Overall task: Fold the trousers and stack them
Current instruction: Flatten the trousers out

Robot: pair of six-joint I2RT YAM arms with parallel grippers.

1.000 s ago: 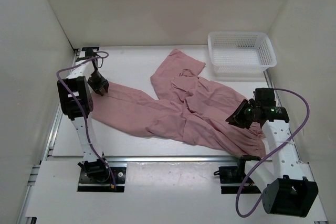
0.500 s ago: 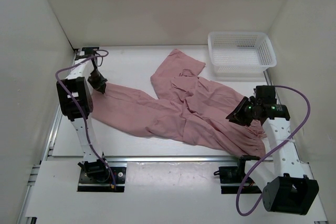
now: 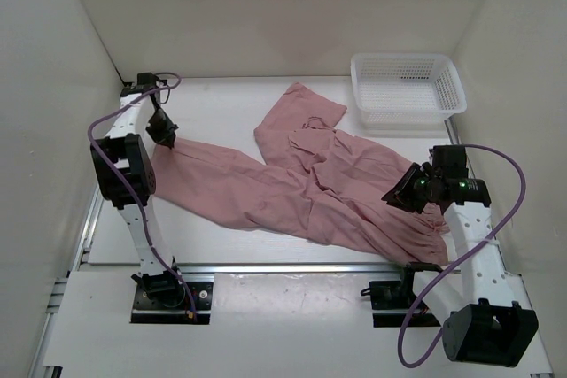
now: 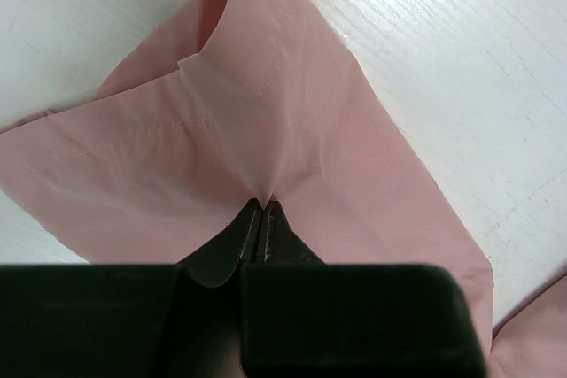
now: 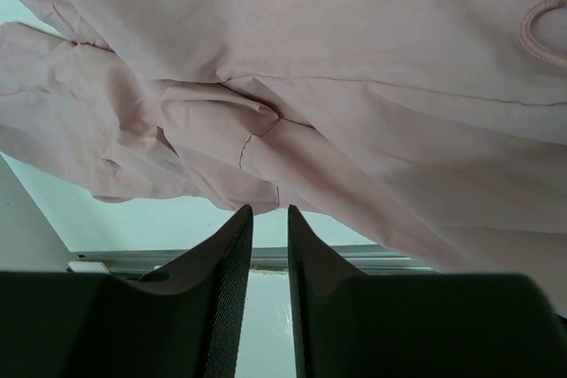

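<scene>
Pink trousers (image 3: 301,183) lie spread over table (image 3: 221,112) centre, legs reaching to 9 and 12 o'clock, waist end bunched at 4. L gripper (image 4: 262,205) is pinched tight on leg-end fabric at 9, tenting it. R gripper (image 5: 268,212) sits above waist at 4, fingers slightly apart w/ nothing between. White mesh basket (image 3: 406,109) at 1.

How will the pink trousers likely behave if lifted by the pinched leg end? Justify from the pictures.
Probably floppy: the trousers lie in loose wrinkles, and the cloth tents up where the left fingers pinch it. Likely light, since the fabric looks thin there. The rest would probably sag and drag across the table.
</scene>
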